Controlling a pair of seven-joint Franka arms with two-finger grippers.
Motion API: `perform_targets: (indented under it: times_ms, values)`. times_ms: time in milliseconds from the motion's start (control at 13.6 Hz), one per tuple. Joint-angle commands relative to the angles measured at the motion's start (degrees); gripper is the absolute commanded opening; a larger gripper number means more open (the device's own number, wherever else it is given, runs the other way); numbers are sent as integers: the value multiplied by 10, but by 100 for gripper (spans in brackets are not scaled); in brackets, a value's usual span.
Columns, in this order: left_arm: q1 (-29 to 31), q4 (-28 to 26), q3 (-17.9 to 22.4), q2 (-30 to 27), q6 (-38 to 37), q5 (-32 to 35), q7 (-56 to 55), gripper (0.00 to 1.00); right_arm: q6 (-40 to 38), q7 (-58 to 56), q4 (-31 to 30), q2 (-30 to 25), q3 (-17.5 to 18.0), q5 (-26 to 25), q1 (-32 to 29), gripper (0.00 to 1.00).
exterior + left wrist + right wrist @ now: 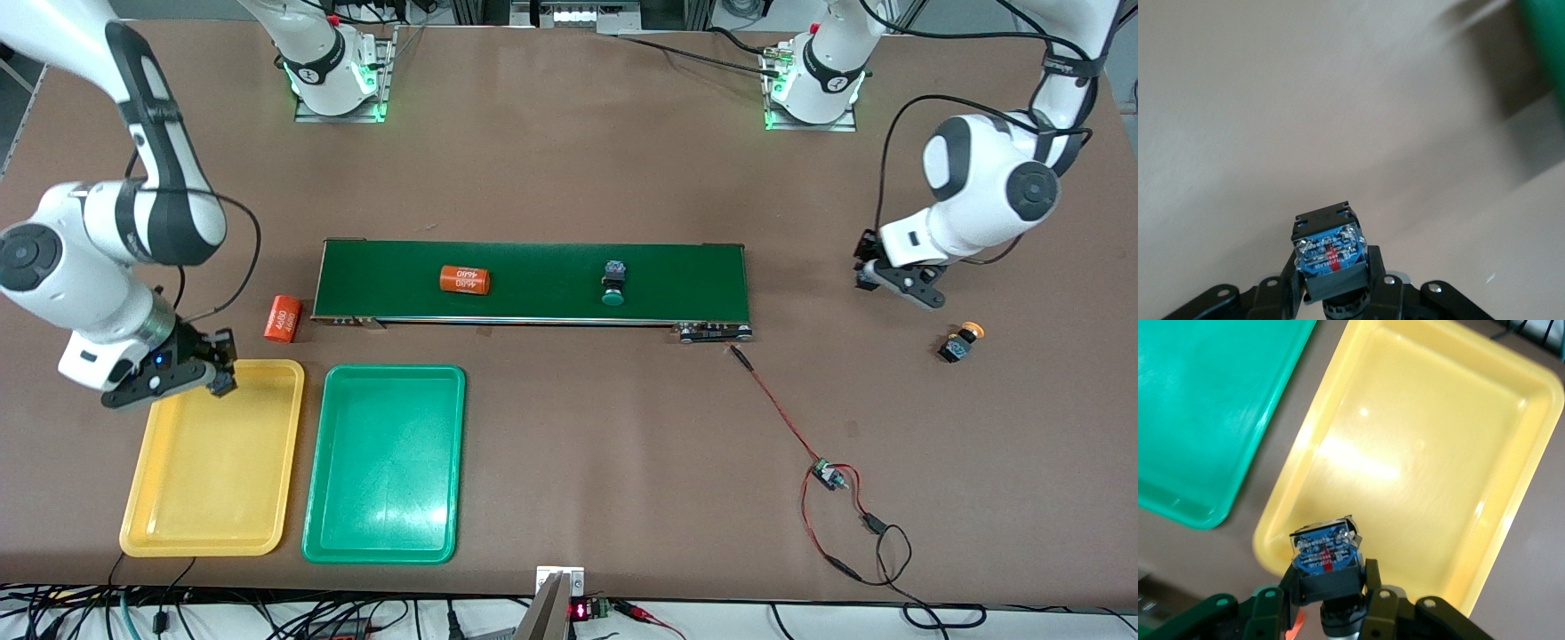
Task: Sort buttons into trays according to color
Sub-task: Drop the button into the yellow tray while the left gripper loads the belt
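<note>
- While I run both arms at once, my right gripper (218,378) hangs over the corner of the yellow tray (213,533) nearest the belt, closed on a button (1327,561); its cap is hidden under the fingers, so I can't call the color.
- My left gripper (876,277) is up over bare table at the left arm's end, just off the end of the green belt (533,283), clamped on another button (1329,250). Cap hidden there too.
- Key relation as I judge it: the held button in the right wrist view sits over the tray's edge, body up, cap down, the tray's open floor lying just toward the front camera. A short move over the floor, then release.
- The green tray (384,533) sits just beside the yellow one, toward the left arm's end. Both trays hold nothing yet.
- A green-capped button (613,284) lies on the belt, long axis across it, cap toward the camera.
- An orange-capped button (960,342) lies on the table near the left gripper.
- Two orange cylinders: one on the belt (464,280), one on the table (283,318) beside the belt's end.
- Right arm is the nearer one to both trays.
</note>
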Motion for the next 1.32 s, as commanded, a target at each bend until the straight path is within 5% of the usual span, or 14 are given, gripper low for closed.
perform_targets:
  times_ms: [0,440,733,879,1026,1246]
  values:
    - [-20,29,-39,-4,-15,3,-99,0,60,-38,40,56,5,-7,-19,16]
    - [-150,107,-44,52,-16,-2,-252,0,128,-38,60,125,-3,-5,-46,19]
    - [-179,136,-44,91,-16,-2,-281,0,176,-29,58,162,-2,1,-46,27]
    - [-187,145,-44,109,-15,-2,-282,0,176,-28,58,164,-2,1,-45,37]
    - [-190,145,-44,127,-14,-2,-280,0,178,-30,58,170,-2,1,-45,73]
    - [-200,149,-44,137,-11,-2,-281,0,181,-36,58,172,-2,1,-45,81]
